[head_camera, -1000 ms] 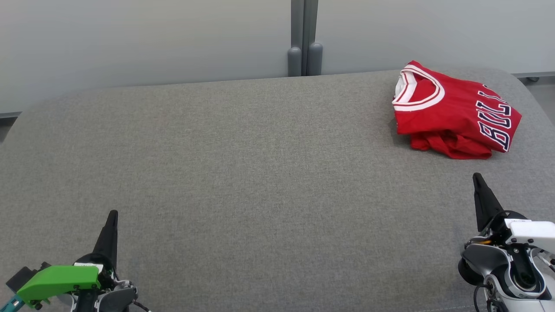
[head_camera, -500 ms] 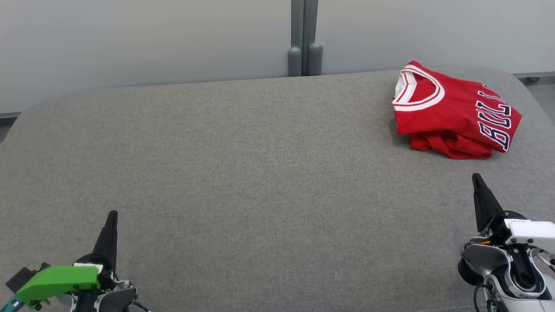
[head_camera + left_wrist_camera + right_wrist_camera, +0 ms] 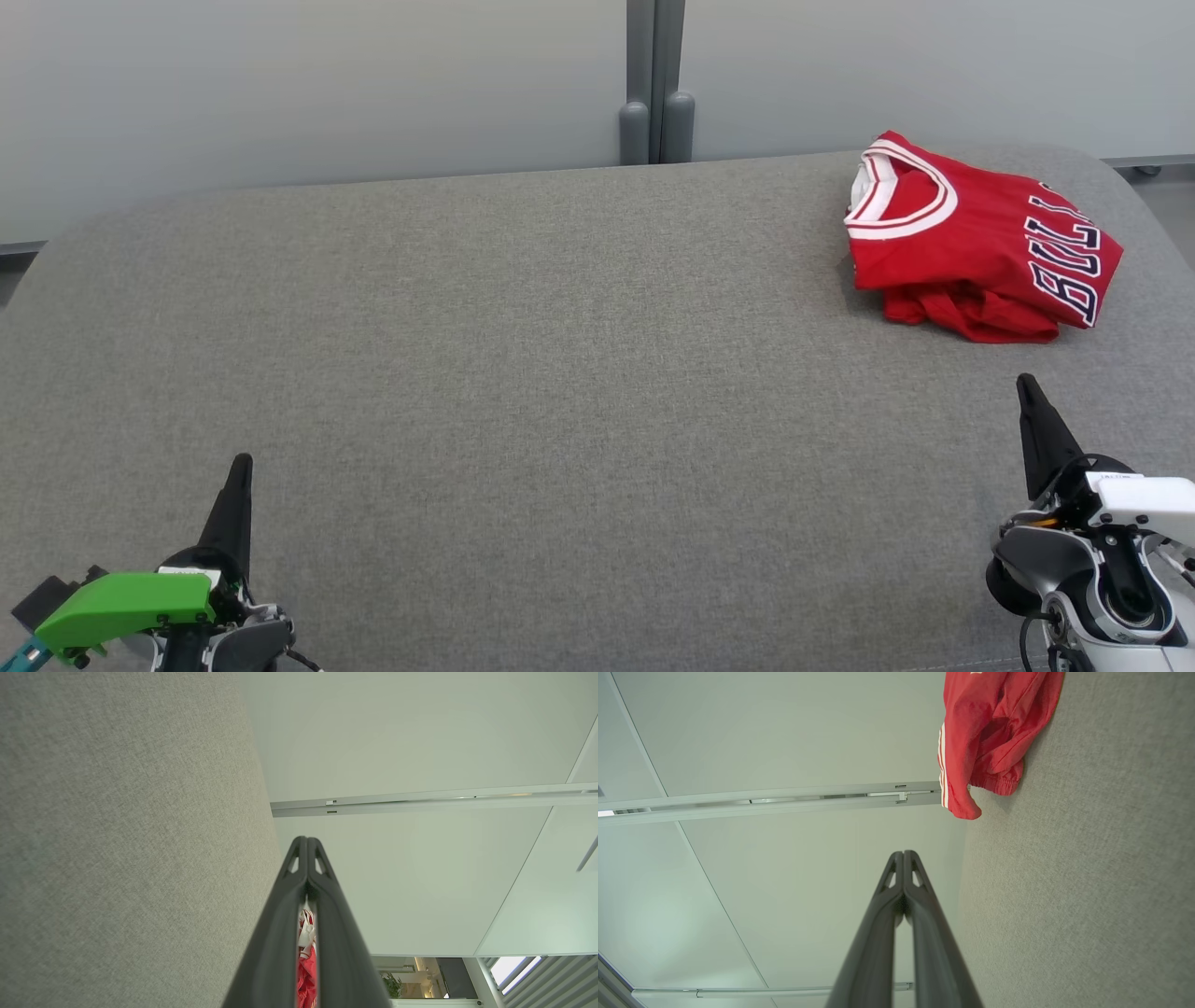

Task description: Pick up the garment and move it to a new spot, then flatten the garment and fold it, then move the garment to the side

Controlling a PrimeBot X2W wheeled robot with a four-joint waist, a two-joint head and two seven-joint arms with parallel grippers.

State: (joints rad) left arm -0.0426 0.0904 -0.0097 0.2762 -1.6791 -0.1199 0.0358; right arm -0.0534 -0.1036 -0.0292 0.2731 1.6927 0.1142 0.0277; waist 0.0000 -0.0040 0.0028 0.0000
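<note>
The garment (image 3: 976, 243) is a red jersey with white trim and dark lettering, folded into a compact bundle at the far right of the grey table (image 3: 560, 373). It also appears at the top of the right wrist view as the garment (image 3: 990, 732), and as a red sliver of garment (image 3: 306, 970) behind the left fingers. My left gripper (image 3: 242, 459) rests at the lower left, shut and empty, far from the garment. At the lower right, my right gripper (image 3: 1025, 380) is shut and empty too, a short way in front of the bundle. Both grippers (image 3: 307, 838) (image 3: 903, 852) show their fingers pressed together.
A pale partition wall (image 3: 327, 84) stands behind the table, with a grey post joint (image 3: 656, 121) at its middle. The table's far right corner is rounded, and floor (image 3: 1167, 196) shows beyond it.
</note>
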